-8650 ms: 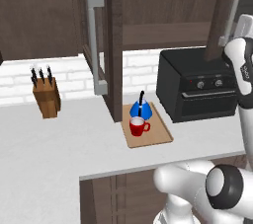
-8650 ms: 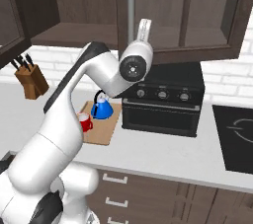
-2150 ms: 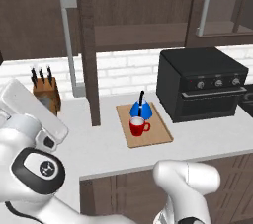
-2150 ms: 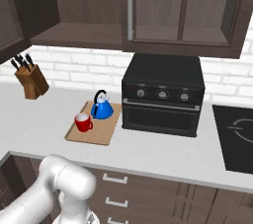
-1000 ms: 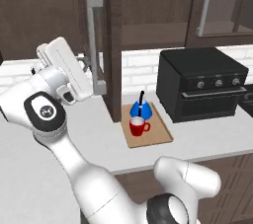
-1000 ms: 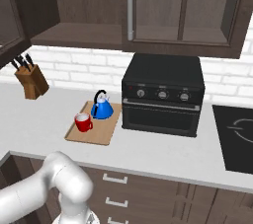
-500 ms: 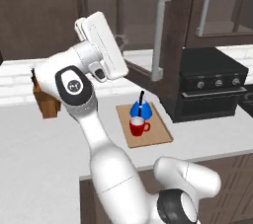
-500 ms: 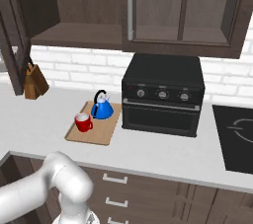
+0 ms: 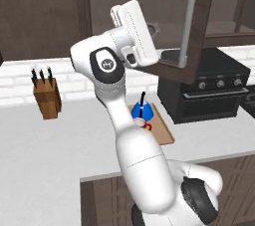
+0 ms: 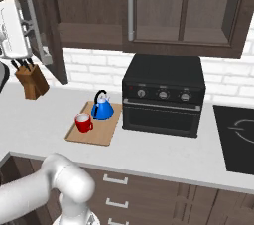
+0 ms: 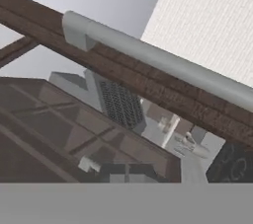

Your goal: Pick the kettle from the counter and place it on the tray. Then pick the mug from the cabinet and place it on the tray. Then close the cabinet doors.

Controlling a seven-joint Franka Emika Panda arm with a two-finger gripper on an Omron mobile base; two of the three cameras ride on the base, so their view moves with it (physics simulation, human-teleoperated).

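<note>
Dark brown cabinet door (image 10: 47, 30) stands partly swung, its grey bar handle (image 10: 37, 21) beside the gripper (image 10: 31, 18), whose fingers look pressed together on nothing. On the pale counter (image 10: 44, 120) the tan tray (image 10: 94, 132) carries the blue kettle (image 10: 102, 108) and red mug (image 10: 83, 123) near the black oven (image 10: 163, 95).

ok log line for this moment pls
stage: closing cabinet doors | kettle, mug: on tray | gripper: shut, by left door
</note>
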